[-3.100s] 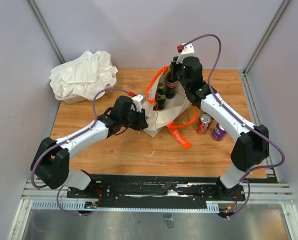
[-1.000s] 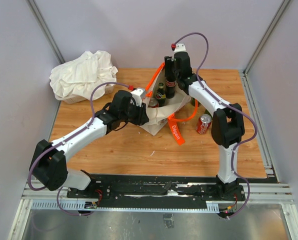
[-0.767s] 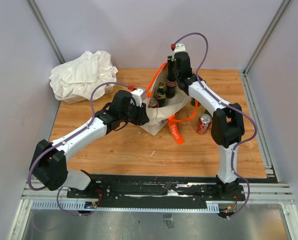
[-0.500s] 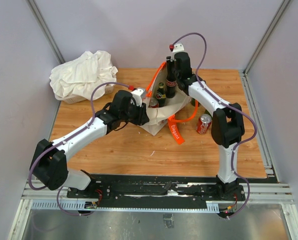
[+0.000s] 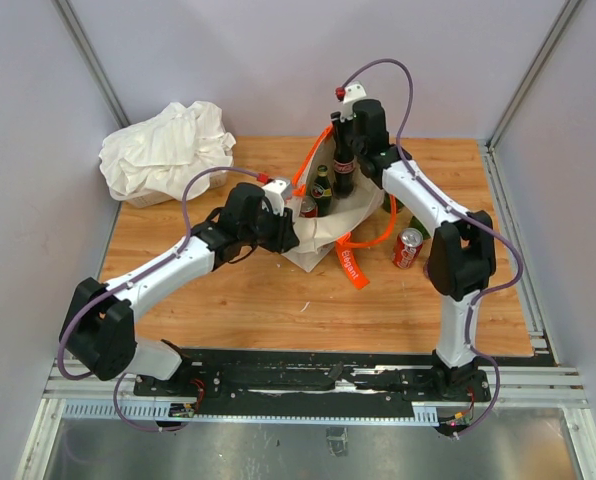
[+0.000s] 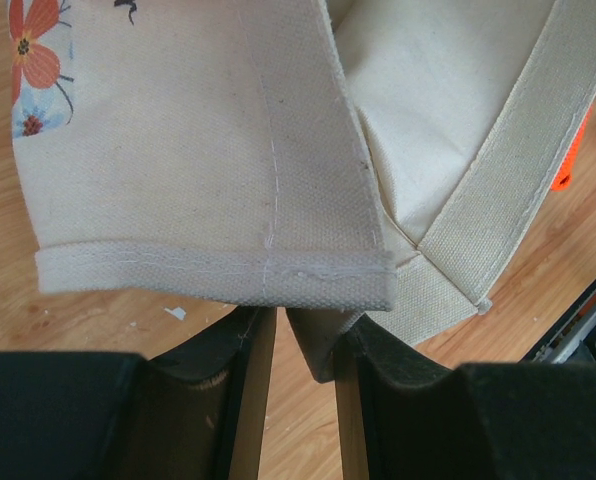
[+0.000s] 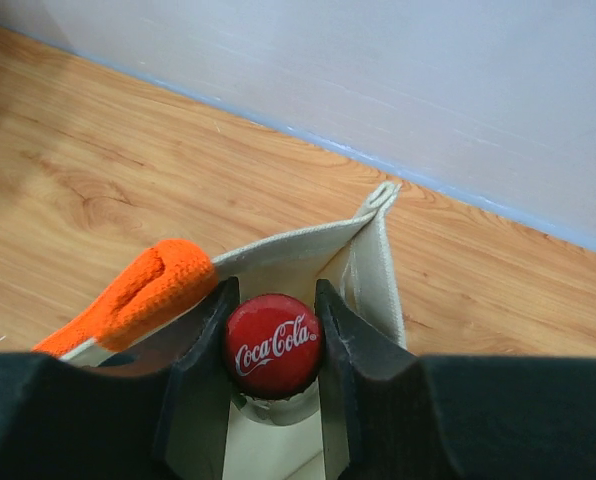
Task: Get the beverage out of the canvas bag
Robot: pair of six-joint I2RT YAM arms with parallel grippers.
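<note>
Since three seconds back, my right elbow has swung inward over the table [image 5: 258, 290], and the forearm now rises steeply. My right pincer [image 7: 273, 292] is clamped either side of the red cap of the cola bottle [image 5: 343, 170]. It stands upright with its lower part inside the canvas bag [image 5: 323, 235] (a green bottle [image 5: 322, 190] stands just beside it in there). My left pincer [image 6: 296, 345] is pinched together on the bag's near hem. A red can [image 5: 408, 247] stands on the wood, right of the bag.
</note>
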